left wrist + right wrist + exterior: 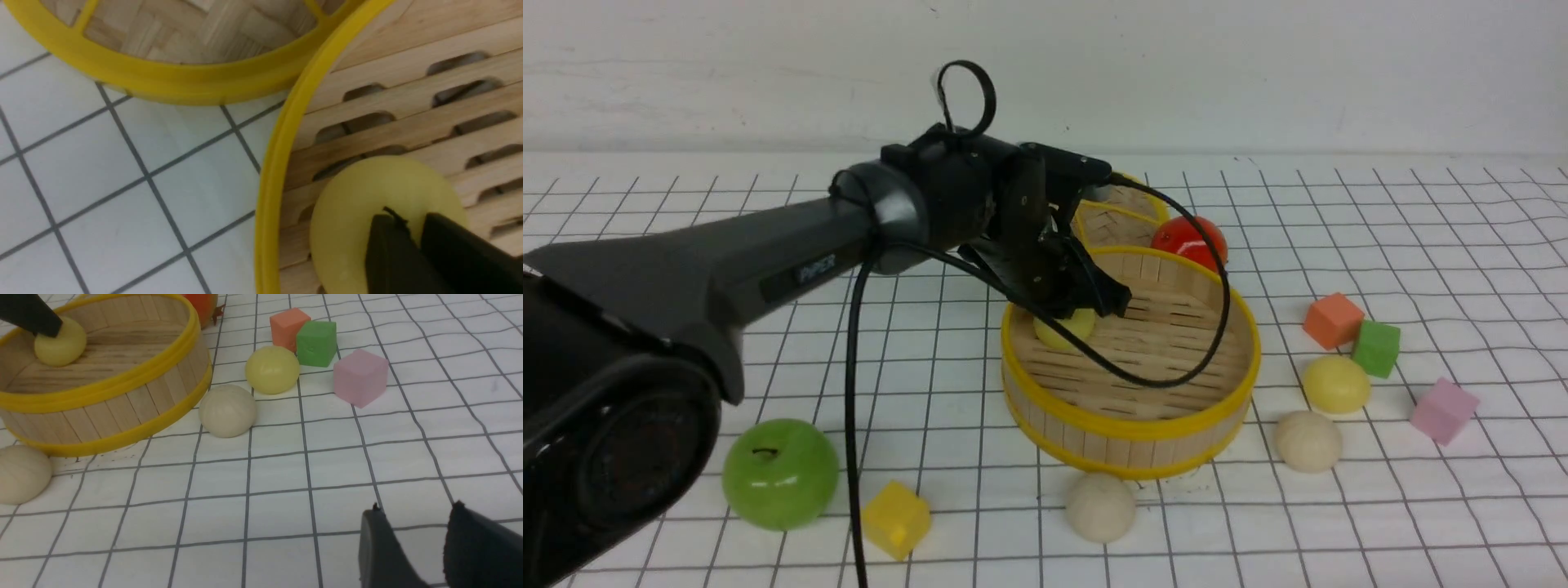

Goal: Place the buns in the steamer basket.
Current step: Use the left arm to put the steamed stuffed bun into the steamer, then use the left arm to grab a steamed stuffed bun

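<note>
- front view: left gripper [1094,306] low inside the steamer basket [1127,426], near its left wall, jaws only a narrow slit apart, tips touching the top of a pale yellow bun [1063,330] resting on the basket's slatted floor.
- right gripper [412,547] over bare grid cloth [278,486], well apart from the basket, jaws moderately wide, nothing between them.
- outside the basket: second yellow bun [1335,384] and a cream bun [1307,441] just right of it, another cream bun [1100,506] just in front of it.
- across the basket's opening: looping black cable [1176,374].
- behind the basket's far rim: red tomato [1188,241] and woven lid [1115,227], the lid partly hidden by the left arm [727,261].
- farther right of the basket: orange cube [1332,320], green cube [1376,348], pink cube [1443,410].
- front-left of the basket: green apple [780,474], yellow cube [896,518].
- readable on the left arm: "piper".
</note>
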Action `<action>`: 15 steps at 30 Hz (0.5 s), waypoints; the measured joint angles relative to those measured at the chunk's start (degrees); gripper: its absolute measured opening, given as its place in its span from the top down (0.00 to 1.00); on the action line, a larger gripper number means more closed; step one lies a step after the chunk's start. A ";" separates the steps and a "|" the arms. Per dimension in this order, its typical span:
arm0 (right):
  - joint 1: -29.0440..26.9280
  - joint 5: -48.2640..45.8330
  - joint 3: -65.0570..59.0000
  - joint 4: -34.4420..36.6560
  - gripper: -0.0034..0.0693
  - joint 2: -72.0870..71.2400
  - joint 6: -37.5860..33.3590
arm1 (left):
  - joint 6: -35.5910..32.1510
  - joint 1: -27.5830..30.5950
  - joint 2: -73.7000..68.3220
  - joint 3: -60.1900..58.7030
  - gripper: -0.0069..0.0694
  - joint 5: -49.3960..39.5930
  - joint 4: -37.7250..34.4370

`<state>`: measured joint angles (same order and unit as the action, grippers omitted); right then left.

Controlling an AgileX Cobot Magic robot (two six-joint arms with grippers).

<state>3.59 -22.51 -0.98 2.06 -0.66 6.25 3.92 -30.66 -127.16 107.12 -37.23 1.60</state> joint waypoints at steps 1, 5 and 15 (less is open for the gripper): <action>0.00 0.00 0.00 0.00 0.62 0.00 0.00 | 0.00 0.00 0.00 0.00 0.74 0.00 0.00; 0.00 0.00 0.00 0.00 0.62 0.00 0.00 | 0.21 -0.05 1.04 2.79 0.42 -5.43 0.26; 0.00 0.00 0.00 0.00 0.62 0.00 0.00 | 1.71 -5.15 19.55 -4.03 0.48 -21.22 -1.60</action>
<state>3.59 -22.51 -0.98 2.06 -0.66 6.25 5.63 -35.82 -107.61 103.10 -58.45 0.00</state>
